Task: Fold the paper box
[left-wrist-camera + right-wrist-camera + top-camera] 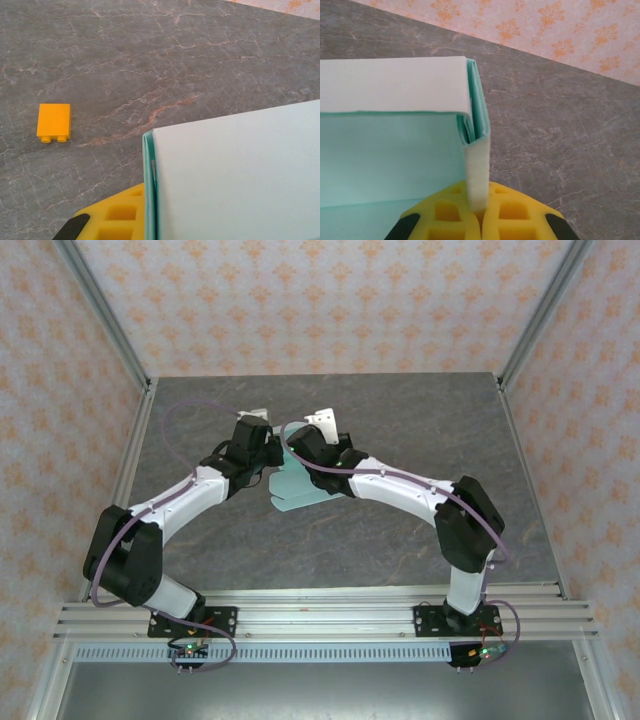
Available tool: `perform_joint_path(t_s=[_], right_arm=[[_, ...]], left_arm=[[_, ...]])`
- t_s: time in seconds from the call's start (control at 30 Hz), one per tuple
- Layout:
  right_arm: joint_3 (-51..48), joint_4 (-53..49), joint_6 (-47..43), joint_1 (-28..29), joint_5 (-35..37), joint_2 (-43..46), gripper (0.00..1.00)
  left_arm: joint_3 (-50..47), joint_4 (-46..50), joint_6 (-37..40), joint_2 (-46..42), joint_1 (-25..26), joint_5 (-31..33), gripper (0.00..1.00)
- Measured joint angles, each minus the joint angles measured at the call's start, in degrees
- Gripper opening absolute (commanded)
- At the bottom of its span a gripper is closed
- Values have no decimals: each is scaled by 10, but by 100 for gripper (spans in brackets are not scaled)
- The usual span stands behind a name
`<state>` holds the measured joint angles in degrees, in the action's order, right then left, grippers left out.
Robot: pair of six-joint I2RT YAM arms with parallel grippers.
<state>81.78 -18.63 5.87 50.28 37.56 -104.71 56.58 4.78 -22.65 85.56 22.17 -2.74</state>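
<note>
Walls point(330, 300) papered in pale pink with an orange floral print close in the space behind and on both sides of the paper box point(295, 492), with bare aluminium posts point(105, 310) at the corners. Under the box spreads the worktop point(440, 430), dark grey stone-look with pale and rusty veins. A ribbed metal rail point(320, 618) runs along its near edge, well short of the box.

The left arm point(190, 495) and the right arm point(400, 490), white with black joints, bend inward and meet over the box, which sits about mid-worktop, partly under their wrists. It is pale mint card, partly folded, with layered edges showing at one corner.

The right pincer point(480, 212) is clamped on a narrow upright strip of the box, its yellow pads point(512, 210) pressed together around it. The left pincer point(147, 212) is closed on the box's edge too, one yellow pad point(120, 212) tight against the card and the other hidden behind it.

A small orange brick point(54, 122) lies flat on the stone, apart from the box's corner.
</note>
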Motion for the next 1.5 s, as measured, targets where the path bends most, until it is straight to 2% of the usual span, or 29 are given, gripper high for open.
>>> perform_joint_path(t_s=[0.2, 0.4, 0.57, 0.67, 0.73, 0.93, 1.0, 1.1, 1.23, 1.5], right_arm=[[0, 2, -9, -4, -17, 0, 26], [-15, 6, -20, -28, -86, 21, 39], [-16, 2, -18, -38, -129, 32, 37], [-15, -10, -12, -38, -132, 32, 28], [-6, -24, -4, -36, -125, 29, 25], [39, -70, 10, -28, -72, -5, 25], [42, -78, 13, -23, -62, -10, 29], [42, -86, 18, -22, -62, -11, 42], [20, -73, 17, -26, -107, 6, 61], [-27, -51, 16, -29, -274, 121, 67]], left_arm=[[0, 2, 0, 0, 0, 2, 1], [0, 11, 2, 0, 0, 2, 1], [0, 11, 2, 1, 0, 2, 1], [0, 14, 2, 2, 0, -1, 1], [0, 14, 2, 3, 2, -6, 1], [2, 14, 1, 4, 3, -11, 1], [2, 14, 1, 7, 3, -10, 1], [2, 15, 2, 14, 3, -9, 1], [3, 24, 3, 23, 3, 3, 0], [16, 68, 25, 30, 2, 24, 1]])
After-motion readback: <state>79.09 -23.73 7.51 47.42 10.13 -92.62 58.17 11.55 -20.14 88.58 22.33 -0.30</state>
